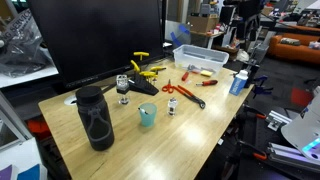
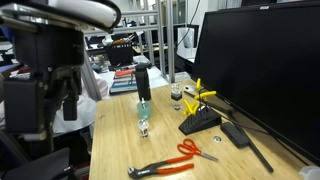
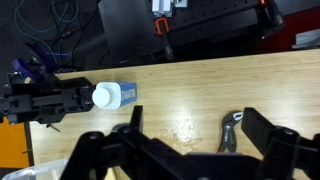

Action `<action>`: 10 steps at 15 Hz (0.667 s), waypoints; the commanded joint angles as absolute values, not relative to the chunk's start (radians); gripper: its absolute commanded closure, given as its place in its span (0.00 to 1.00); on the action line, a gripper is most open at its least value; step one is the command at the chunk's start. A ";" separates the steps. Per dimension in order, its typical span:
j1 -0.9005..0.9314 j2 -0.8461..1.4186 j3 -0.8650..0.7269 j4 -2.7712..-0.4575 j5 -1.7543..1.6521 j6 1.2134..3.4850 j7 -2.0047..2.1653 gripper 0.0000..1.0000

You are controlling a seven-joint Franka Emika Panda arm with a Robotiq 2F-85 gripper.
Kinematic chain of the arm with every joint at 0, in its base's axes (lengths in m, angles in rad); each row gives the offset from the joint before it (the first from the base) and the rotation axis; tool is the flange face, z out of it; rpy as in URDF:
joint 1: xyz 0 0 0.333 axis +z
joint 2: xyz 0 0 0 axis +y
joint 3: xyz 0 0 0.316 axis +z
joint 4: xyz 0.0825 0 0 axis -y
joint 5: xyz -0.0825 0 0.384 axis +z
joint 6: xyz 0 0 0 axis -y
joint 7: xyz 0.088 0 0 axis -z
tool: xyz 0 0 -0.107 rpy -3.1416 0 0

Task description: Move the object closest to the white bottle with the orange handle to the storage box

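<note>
The white bottle (image 3: 105, 96) with a blue label stands at the table's edge, seen from above in the wrist view; in an exterior view (image 1: 238, 82) it stands at the table's right edge. Grey-jawed pliers (image 3: 230, 132) lie on the wood to its right. My gripper (image 3: 200, 140) is open and empty above the table, high up near the table's edge. It shows large at the left in an exterior view (image 2: 58, 100). The clear storage box (image 1: 200, 58) sits at the table's far end.
Orange-handled scissors (image 1: 174, 89) (image 2: 195, 152), red-handled pliers (image 1: 195, 98) (image 2: 150, 170), yellow T-handle hex keys (image 1: 145, 68), a black stand (image 2: 200, 122), a large black bottle (image 1: 95, 118), a teal cup (image 1: 147, 115) and a small glass (image 1: 123, 88) are on the table. A big monitor (image 1: 95, 40) stands behind.
</note>
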State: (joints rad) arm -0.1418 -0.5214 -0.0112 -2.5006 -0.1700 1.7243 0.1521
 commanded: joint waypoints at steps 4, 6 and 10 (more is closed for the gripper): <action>-0.146 -0.432 -0.013 -2.490 -0.143 1.737 0.251 0.00; -0.151 -0.355 -0.009 -2.483 -0.138 1.756 0.338 0.00; -0.143 -0.189 -0.021 -2.430 -0.103 1.812 0.467 0.00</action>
